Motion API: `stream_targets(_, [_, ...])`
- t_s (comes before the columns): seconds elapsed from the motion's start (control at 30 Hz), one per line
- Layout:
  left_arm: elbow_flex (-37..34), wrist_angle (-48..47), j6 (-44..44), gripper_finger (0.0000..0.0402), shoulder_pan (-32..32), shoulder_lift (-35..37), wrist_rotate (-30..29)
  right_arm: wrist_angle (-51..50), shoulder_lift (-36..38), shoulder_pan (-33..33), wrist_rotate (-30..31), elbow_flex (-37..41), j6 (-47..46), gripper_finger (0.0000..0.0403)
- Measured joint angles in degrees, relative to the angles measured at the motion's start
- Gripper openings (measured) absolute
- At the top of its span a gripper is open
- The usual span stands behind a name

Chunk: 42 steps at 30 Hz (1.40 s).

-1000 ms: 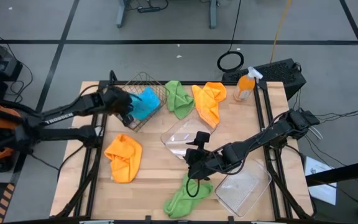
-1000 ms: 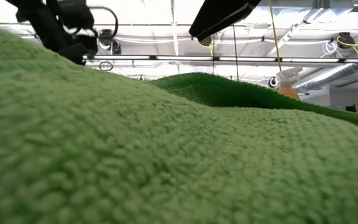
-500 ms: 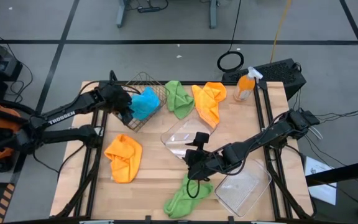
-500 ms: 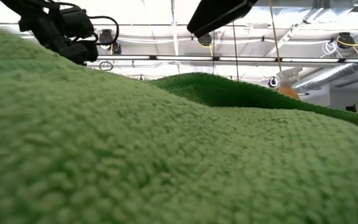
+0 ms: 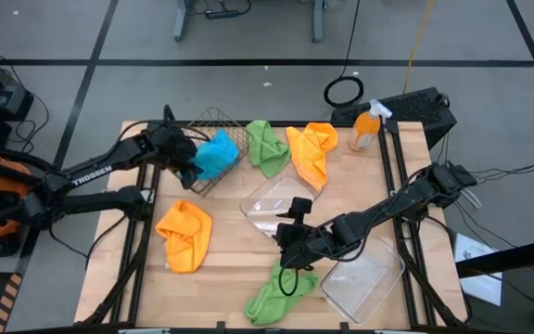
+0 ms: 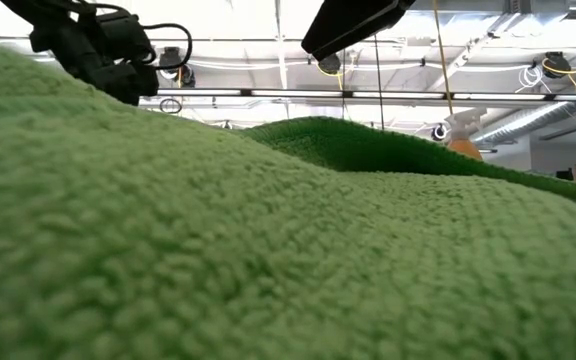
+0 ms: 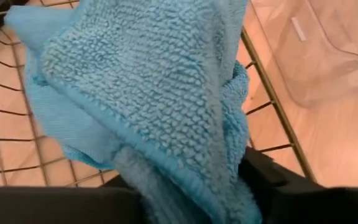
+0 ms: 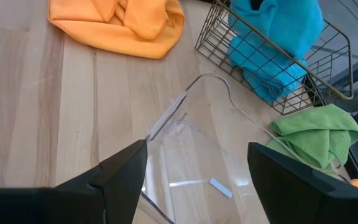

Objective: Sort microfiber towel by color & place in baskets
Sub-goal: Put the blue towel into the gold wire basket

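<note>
My left gripper point(image 5: 190, 167) is part open on a bright blue towel point(image 5: 217, 153) over the dark wire basket point(image 5: 209, 125) at the table's far left. Whether a second blue cloth lies under it, I cannot tell. My right gripper point(image 5: 290, 243) hovers open above the near edge of a clear tray point(image 5: 272, 206). Just on its near side lies a lime green towel point(image 5: 276, 292), which fills the low view point(image 6: 268, 250). A second green towel point(image 5: 265, 147) and an orange one point(image 5: 311, 150) lie by the far edge. Another orange towel point(image 5: 185, 237) lies near left. My left gripper point(image 7: 191, 199) is opening its two fingers around a bunched fold of the blue towel point(image 7: 185, 168), coming from the table's left and slanting down. The cloth spreads away from the fingers, and its lower part point(image 8: 260, 81) rests inside the wire basket point(image 7: 263, 74).
A second clear tray point(image 5: 364, 278) sits near right, beside the right arm. An orange spray bottle point(image 5: 366, 128) stands at the far right corner. Bare wood point(image 8: 61, 112) shows between the near orange towel point(image 8: 117, 25) and the clear tray point(image 8: 191, 155).
My left gripper and the blue towel have shifted a little toward the far edge over the wire basket, the gripper now opening on the cloth.
</note>
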<state>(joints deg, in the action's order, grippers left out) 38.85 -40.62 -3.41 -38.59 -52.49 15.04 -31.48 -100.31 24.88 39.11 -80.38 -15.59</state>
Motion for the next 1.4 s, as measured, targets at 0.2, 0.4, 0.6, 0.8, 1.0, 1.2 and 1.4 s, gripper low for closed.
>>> stream_targets(0.2, [0.0, 0.0, 1.5, 0.0217, 0.0, 0.0, -6.4, 0.0, 0.0, 0.0, -0.1, 0.0, 0.0, 0.0269])
stream_targets(0.4, [0.3, -0.3, 1.3, 0.0241, 0.0, 0.0, -8.2, 0.0, 0.0, 0.0, -0.1, 0.0, 0.0, 0.0269])
stream_targets(0.6, [3.2, -1.6, -1.5, 0.0242, 0.1, 0.1, -11.7, 0.0, 0.0, 0.0, -0.2, 0.0, 0.0, 0.0269])
stream_targets(0.8, [3.9, -0.4, -1.5, 0.0242, 3.8, 0.1, -5.3, 0.1, 0.0, 0.0, 0.0, 0.0, 0.0, 0.0269])
stream_targets(1.0, [2.4, 1.6, -2.2, 0.0217, 7.0, -1.1, -8.3, 0.5, 0.0, 0.0, 0.0, 0.0, 0.0, 0.0269])
stream_targets(1.2, [-1.1, 5.1, -5.0, 0.0131, 7.0, -4.4, -9.0, 0.5, 0.0, 0.0, 0.0, 0.0, 0.0, 0.0269])
stream_targets(1.4, [-2.7, 9.2, -7.4, 0.0046, 5.4, -9.0, -13.1, 0.7, 0.0, -0.1, 0.0, 0.0, 0.2, 0.0269])
